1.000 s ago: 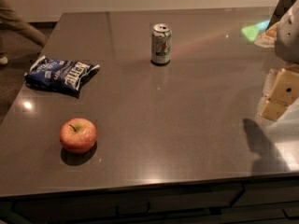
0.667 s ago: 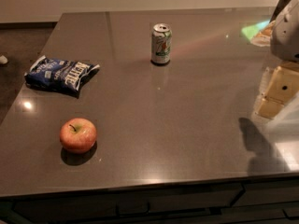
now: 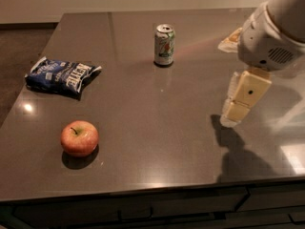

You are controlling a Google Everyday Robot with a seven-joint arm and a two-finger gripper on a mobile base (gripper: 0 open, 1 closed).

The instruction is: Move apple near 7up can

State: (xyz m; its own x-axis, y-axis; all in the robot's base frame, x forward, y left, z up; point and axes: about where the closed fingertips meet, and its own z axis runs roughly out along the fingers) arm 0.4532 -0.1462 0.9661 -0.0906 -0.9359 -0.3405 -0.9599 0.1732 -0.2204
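Note:
The red apple (image 3: 79, 138) with yellowish patches and a dark stem sits on the dark table (image 3: 157, 109) near the front left. The 7up can (image 3: 164, 45), white and green with a silver top, stands upright at the back centre, far from the apple. My gripper (image 3: 234, 109) hangs over the right side of the table, pointing down, well to the right of both apple and can and holding nothing that I can see.
A blue chip bag (image 3: 61, 76) lies at the left of the table, behind the apple. The pale thing at the far right is part of my gripper. The table's front edge runs just below the apple.
My arm and gripper have moved left and further over the table. The apple, can and bag have not moved.

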